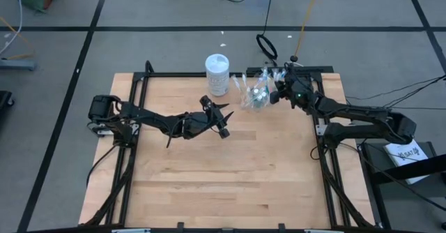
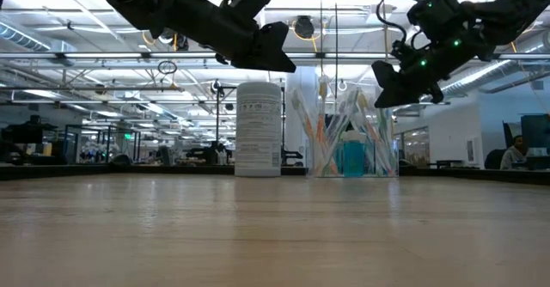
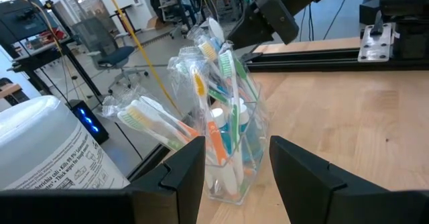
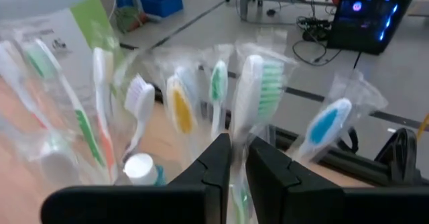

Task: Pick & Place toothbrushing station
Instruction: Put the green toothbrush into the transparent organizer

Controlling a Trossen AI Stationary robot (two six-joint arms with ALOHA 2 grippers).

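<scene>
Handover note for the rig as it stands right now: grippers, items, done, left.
Right gripper: above the clear cup, fingers nearly shut around a wrapped green-bristled toothbrush.
Left gripper: open, raised, facing the cup, holding nothing.
Cup sits at the table's far edge beside a white canister, holding toothbrushes and a blue tube.
Done: nothing placed out.
Left: lift and place that brush, then the rest.

The table [image 1: 230, 170] is made of light wood with a black frame around it. A white tub [image 1: 217, 74] with a lid stands at the far edge, near the middle. Just to its right stands a clear cup [image 1: 256, 97] full of toothbrushes [image 2: 331, 124].
</scene>
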